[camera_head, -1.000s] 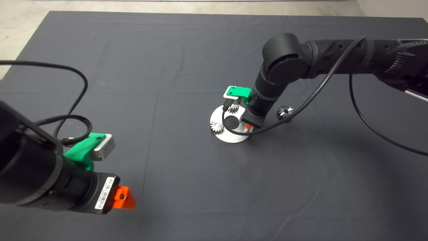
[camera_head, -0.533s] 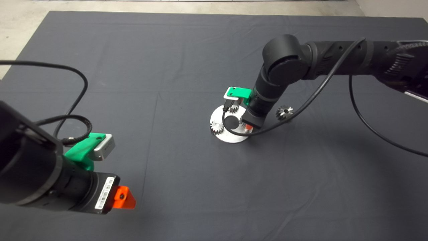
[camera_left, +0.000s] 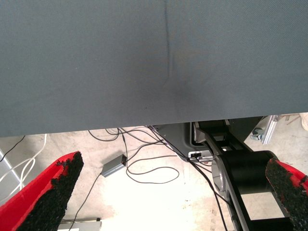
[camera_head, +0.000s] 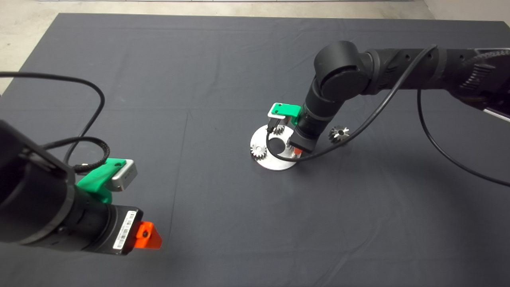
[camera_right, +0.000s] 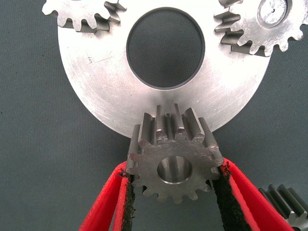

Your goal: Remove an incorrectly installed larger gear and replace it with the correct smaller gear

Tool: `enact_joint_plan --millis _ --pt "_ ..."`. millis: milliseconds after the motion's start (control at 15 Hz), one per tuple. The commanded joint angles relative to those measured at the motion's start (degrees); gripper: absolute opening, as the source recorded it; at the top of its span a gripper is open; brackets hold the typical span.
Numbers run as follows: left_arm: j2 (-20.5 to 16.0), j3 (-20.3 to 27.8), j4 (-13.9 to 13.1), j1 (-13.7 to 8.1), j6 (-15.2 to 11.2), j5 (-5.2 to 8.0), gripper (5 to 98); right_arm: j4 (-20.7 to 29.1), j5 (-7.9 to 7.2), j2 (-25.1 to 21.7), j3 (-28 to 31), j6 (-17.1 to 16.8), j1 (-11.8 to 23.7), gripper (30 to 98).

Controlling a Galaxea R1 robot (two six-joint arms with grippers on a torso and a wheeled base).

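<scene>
the dark mat (camera_head: 199,71) covers the bench with wide bare cloth on all sides, its far edge meeting pale floor. the right arm (camera_head: 358,75) reaches in and hides much of the round silver plate (camera_head: 275,163); the right pincer (camera_right: 172,192) is nearly lost beneath its wrist in the head view. close up, its pads are clamped on the smaller gear (camera_right: 173,161), held at the plate's rim, near the large centre hole (camera_right: 165,47). two twin gears (camera_right: 257,24) on the plate are cut off at the frame. the larger gear (camera_head: 338,132) lies on the mat just beside the plate. the left pincer (camera_left: 168,192) waits at the near left, fingers spread apart.
</scene>
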Motion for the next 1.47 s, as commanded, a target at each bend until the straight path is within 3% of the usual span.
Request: enact_joint_plan --millis 0,733,1400 --pt "-0.1 0.7 -1.0 -0.3 -0.5 0.76 97.9 -1.4 -7.33 0.0 0.7 -0.3 1.1 38.7" --pt "-0.1 0.7 -1.0 -0.3 -0.5 0.68 97.9 -1.3 -7.33 -1.1 4.7 -0.7 0.3 38.7" --pt "0.0 0.7 -1.0 -0.3 -0.5 0.59 97.9 -1.8 -7.33 -1.1 3.1 -2.5 0.2 38.7"
